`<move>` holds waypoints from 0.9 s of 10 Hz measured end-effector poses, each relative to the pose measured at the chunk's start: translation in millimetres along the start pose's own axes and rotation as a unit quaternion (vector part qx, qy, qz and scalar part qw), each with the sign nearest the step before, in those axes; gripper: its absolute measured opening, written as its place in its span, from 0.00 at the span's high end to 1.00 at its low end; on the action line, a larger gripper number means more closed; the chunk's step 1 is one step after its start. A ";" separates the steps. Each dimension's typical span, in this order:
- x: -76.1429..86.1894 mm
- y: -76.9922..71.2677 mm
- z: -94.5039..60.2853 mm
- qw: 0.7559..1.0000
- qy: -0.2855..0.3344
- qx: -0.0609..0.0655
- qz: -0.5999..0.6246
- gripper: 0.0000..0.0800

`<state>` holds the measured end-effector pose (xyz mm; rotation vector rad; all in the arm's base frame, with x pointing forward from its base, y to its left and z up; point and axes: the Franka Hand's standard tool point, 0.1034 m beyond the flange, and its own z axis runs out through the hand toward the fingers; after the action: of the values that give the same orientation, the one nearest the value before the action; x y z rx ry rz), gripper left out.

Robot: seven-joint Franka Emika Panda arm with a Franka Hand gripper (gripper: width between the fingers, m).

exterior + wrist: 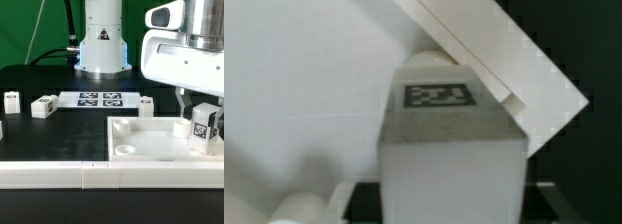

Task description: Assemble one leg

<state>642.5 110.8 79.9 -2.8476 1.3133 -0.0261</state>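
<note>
**Leg held at panel corner**

Exterior view: gripper (201, 112) pinching the leg (205, 128), upright, tag outward, at the panel's (150, 150) corner on the exterior view's right. Rail (90, 175) along the desk's near edge, masking the panel's front. Marker board (100, 98) and spare legs (43, 107) toward the far edge, two of the legs right beside the board's ends.

Wrist view: leg (446, 150) filling the middle, hiding part of the panel (304, 90).

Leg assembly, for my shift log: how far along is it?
Done: the leg is gripped in the pincer. In hand: it is held upright at the corner of the tabletop panel on the exterior view's right. Left: seating it in the panel; whether it has entered cannot be told.
</note>
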 end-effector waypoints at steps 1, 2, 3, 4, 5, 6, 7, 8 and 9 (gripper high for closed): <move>0.1 0.0 0.1 1.000 0.000 0.000 -0.011 0.64; -0.5 -0.1 0.8 1.000 0.000 0.000 -0.026 0.64; -1.4 -0.7 1.0 1.000 -0.001 0.000 -0.026 0.38; -3.5 -2.4 1.2 0.999 0.000 0.003 -0.055 0.38; -7.2 -4.6 1.0 0.992 -0.001 0.003 -0.125 0.22; -9.3 -6.0 0.9 0.982 -0.002 0.004 -0.191 0.20; -9.6 -6.5 0.4 0.966 -0.002 0.004 -0.260 0.19; -8.1 -5.9 0.4 0.949 -0.001 0.005 -0.316 0.19; -6.8 -5.4 0.3 0.927 0.000 0.006 -0.375 0.19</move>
<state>642.2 119.5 79.5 -3.1280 0.1494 -0.0339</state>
